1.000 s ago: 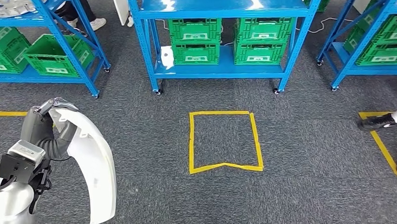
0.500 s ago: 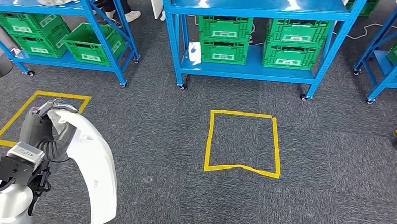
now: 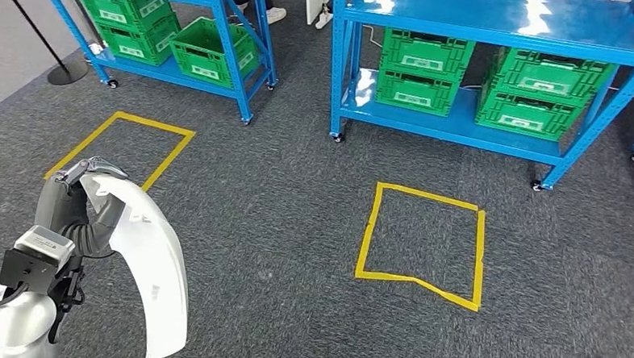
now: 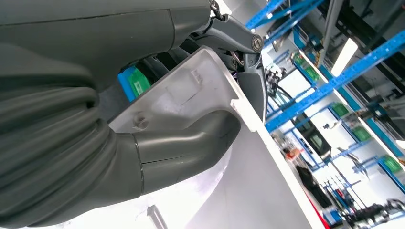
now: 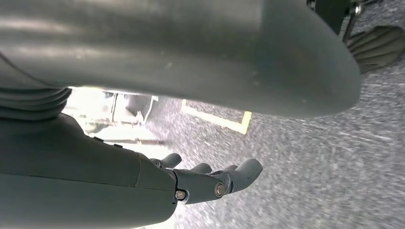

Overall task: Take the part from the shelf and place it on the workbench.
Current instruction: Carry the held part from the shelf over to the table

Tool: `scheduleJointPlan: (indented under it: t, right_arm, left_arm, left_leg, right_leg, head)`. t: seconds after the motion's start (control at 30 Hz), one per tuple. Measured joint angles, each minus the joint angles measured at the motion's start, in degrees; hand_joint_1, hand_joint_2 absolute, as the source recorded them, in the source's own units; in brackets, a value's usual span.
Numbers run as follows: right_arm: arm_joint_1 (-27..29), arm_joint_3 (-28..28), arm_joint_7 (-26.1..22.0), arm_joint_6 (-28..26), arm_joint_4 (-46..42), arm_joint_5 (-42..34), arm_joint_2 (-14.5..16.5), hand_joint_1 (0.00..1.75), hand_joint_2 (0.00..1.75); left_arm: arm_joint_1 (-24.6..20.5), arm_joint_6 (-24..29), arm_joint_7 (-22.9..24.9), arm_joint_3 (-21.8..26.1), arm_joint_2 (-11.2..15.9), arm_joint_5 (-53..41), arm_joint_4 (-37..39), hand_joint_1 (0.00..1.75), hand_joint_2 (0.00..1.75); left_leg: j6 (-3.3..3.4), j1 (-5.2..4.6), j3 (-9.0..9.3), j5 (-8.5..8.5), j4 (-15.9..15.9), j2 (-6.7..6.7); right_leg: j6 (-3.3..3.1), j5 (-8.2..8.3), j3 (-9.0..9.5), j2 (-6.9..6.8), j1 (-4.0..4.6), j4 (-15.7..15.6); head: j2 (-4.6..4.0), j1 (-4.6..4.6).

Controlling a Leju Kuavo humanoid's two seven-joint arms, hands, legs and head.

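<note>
The part point(image 3: 152, 267) is a long, curved white plastic panel. My left hand point(image 3: 69, 210) grips its upper end at the lower left of the head view, and the panel hangs down over the carpet. In the left wrist view the grey thumb point(image 4: 181, 143) presses across the part's white inner face point(image 4: 253, 186), with the darker fingers wrapped over its edge. My right hand point(image 5: 210, 181) hangs above the grey carpet in the right wrist view, fingers loosely extended and holding nothing.
A blue shelf point(image 3: 484, 18) with green crates point(image 3: 426, 65) stands ahead on the right, and another blue shelf point(image 3: 240, 61) ahead on the left. Yellow tape squares point(image 3: 421, 239) point(image 3: 118, 143) mark the grey carpet. A stanchion base point(image 3: 67, 73) stands at the far left.
The whole view has swung round, so the shelves and tape square slid right and a second square came in at the left. My left hand holds the part just as before.
</note>
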Motion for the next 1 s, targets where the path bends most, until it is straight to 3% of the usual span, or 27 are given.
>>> scheduleJointPlan:
  t: [0.07,0.1,0.17,0.23,0.3,0.37,0.4,0.43,0.47,0.53,0.57,0.6,0.67,0.7,0.77,0.8,0.87,0.9,0.93,1.0]
  right_arm:
    - [0.0,0.0,-0.3,0.0,0.0,0.0,0.0,0.0,0.0]
    - [0.0,0.0,-0.4,0.0,0.0,0.1,0.0,0.0,0.0]
    - [-0.1,0.0,-0.6,0.0,0.0,0.1,0.0,0.0,0.0]
    - [-0.2,0.0,-0.6,0.1,0.0,0.2,0.1,0.0,0.0]
    - [0.0,0.0,-0.6,0.1,0.0,0.2,0.2,0.0,0.0]
    - [0.1,0.0,-0.6,0.1,0.0,0.2,0.2,0.0,0.0]
    - [0.1,0.0,-0.6,0.1,0.0,0.2,0.2,0.0,0.0]
    - [0.1,0.0,-0.6,0.1,0.0,0.2,0.2,0.0,0.0]
    - [0.0,0.0,-0.6,0.1,0.0,0.2,0.2,0.0,0.0]
    - [0.0,0.0,-0.6,0.1,0.0,0.2,0.2,0.0,0.0]
    - [0.0,0.0,-0.6,0.1,0.0,0.2,0.2,0.0,0.0]
    - [0.0,0.0,-0.6,0.1,0.0,0.2,0.2,0.0,0.0]
    - [-0.1,0.0,-0.6,0.0,0.0,0.2,0.2,0.0,0.0]
    - [-0.2,0.0,-0.6,0.0,0.0,0.2,0.2,0.0,0.0]
    - [-0.2,0.0,-0.6,0.0,0.0,0.1,0.2,0.0,0.0]
    - [-0.1,0.0,-0.6,0.0,0.0,0.1,0.3,0.0,0.0]
    - [0.1,0.0,-0.6,-0.1,0.0,0.0,0.3,0.0,0.0]
    - [0.2,0.0,-0.5,-0.2,0.0,0.0,0.3,0.0,0.0]
    - [0.2,0.0,-0.4,-0.2,0.0,0.0,0.3,0.0,0.0]
    - [0.1,0.0,-0.4,-0.2,0.0,-0.1,0.3,0.0,0.0]
  left_arm:
    - [0.1,0.2,0.0,0.0,-0.2,-0.3,-0.1,1.75,1.75]
    - [0.3,0.2,0.0,0.0,-0.2,-0.4,-0.2,1.75,1.75]
    - [0.7,0.3,0.0,0.0,-0.3,-0.7,-0.4,1.75,1.75]
    - [1.0,0.4,0.0,0.0,-0.2,-0.8,-0.6,1.75,1.75]
    - [1.1,0.5,0.0,0.0,-0.2,-0.9,-0.7,1.75,1.75]
    - [1.5,0.5,0.0,0.0,-0.3,-0.9,-0.7,1.75,1.75]
    - [1.6,0.5,0.0,0.0,-0.3,-0.9,-0.7,1.75,1.75]
    - [1.8,0.5,0.0,0.0,-0.3,-0.9,-0.7,1.75,1.75]
    - [1.8,0.5,0.0,0.0,-0.3,-1.0,-0.8,1.75,1.75]
    - [1.8,0.5,0.0,0.0,-0.3,-1.0,-0.9,1.75,1.75]
    - [1.7,0.5,0.0,0.0,-0.3,-1.0,-0.9,1.75,1.75]
    - [1.7,0.5,0.0,0.0,-0.3,-1.0,-1.0,1.75,1.75]
    - [1.8,0.5,0.0,0.0,-0.3,-1.0,-1.0,1.75,1.75]
    - [1.8,0.5,-0.1,0.0,-0.3,-1.1,-1.1,1.75,1.75]
    - [1.8,0.5,-0.2,0.0,-0.5,-1.3,-1.2,1.75,1.75]
    - [1.7,0.5,-0.2,0.0,-0.6,-1.4,-1.2,1.75,1.75]
    - [1.8,0.4,-0.2,0.0,-0.9,-1.5,-1.1,1.75,1.75]
    - [1.8,0.3,-0.2,0.0,-1.1,-1.5,-1.0,1.75,1.75]
    - [1.8,0.3,-0.2,0.0,-1.2,-1.6,-1.0,1.75,1.75]
    - [1.8,0.2,-0.2,0.0,-1.3,-1.7,-0.9,1.75,1.75]
  left_leg:
    - [-0.62,-0.06,-0.26,0.03,0.2,-1.19]
    - [-1.05,-0.04,-0.41,0.17,0.1,-1.78]
    - [-1.81,0.09,-0.7,0.46,-0.2,-2.44]
    - [-2.39,-0.02,-1.71,-0.73,1.7,-0.2]
    - [-2.89,0.0,-4.55,-4.1,7.9,3.08]
    - [-3.31,0.27,-7.48,-6.6,14.3,4.22]
    - [-3.4,0.37,-7.7,-6.41,15.0,4.43]
    - [-3.42,0.43,-6.82,-5.28,13.6,4.67]
    - [-3.33,0.43,-4.79,-3.45,10.0,5.28]
    - [-2.7,0.05,-0.55,-0.96,2.2,7.56]
    - [-2.29,-0.19,0.71,-0.42,-0.1,8.29]
    - [-1.9,-0.43,1.04,-0.45,-0.9,8.46]
    - [-1.24,-0.41,0.94,-0.15,-1.0,7.04]
    - [-0.91,-0.27,0.99,0.03,-1.2,6.4]
    - [-0.21,0.09,1.16,0.43,-1.7,5.27]
    - [0.0,0.09,1.09,0.49,-1.7,4.67]
    - [0.21,0.09,0.87,0.52,-1.6,3.28]
    - [0.21,0.1,0.76,0.51,-1.5,2.48]
    - [0.14,0.16,0.69,0.5,-1.3,1.71]
    - [-0.26,0.34,0.48,0.34,-0.7,0.19]
  right_leg:
    - [-0.32,1.41,2.03,1.49,-0.02,-4.6]
    - [-0.53,1.31,2.19,1.53,0.1,-5.1]
    - [-1.29,1.71,2.33,0.28,0.13,-5.5]
    - [-2.12,2.06,2.59,-0.97,-0.04,-6.1]
    - [-2.59,2.07,2.7,-2.28,-0.01,-6.3]
    - [-2.7,1.96,2.71,-3.77,0.07,-6.3]
    - [-2.68,1.89,2.74,-4.5,0.08,-6.3]
    - [-2.64,1.81,2.81,-5.22,0.08,-6.3]
    - [-2.53,1.69,2.97,-5.9,0.08,-6.3]
    - [-2.12,1.36,3.34,-7.1,0.25,-6.2]
    - [-1.82,1.23,3.5,-7.62,0.35,-6.2]
    - [-1.51,1.15,3.62,-8.13,0.43,-6.3]
    - [-0.85,1.0,3.88,-9.05,0.43,-6.4]
    - [-0.51,0.65,3.91,-8.51,0.34,-6.1]
    - [0.0,-1.64,2.4,-5.47,0.13,-2.4]
    - [0.15,-3.47,0.62,-3.68,0.06,1.3]
    - [0.32,-6.17,-3.21,-2.2,0.03,8.5]
    - [0.37,-6.09,-4.18,-2.02,0.0,10.0]
    - [0.4,-4.81,-3.95,-1.92,-0.08,9.0]
    - [0.52,-0.86,-0.86,-0.45,-0.51,1.9]
  head:
    - [0.01,0.01]
    - [0.01,0.02]
    - [0.01,0.05]
    - [0.0,-0.2]
    - [0.0,-0.49]
    - [0.0,-0.52]
    - [0.0,-0.52]
    - [0.0,-0.52]
    - [0.01,-0.52]
    - [0.01,-0.49]
    - [0.01,-0.46]
    - [0.0,-0.43]
    - [0.01,-0.4]
    - [0.01,-0.38]
    - [0.0,-0.21]
    - [0.0,-0.12]
    - [0.0,0.0]
    - [0.0,0.02]
    - [0.0,0.04]
    - [0.0,0.07]
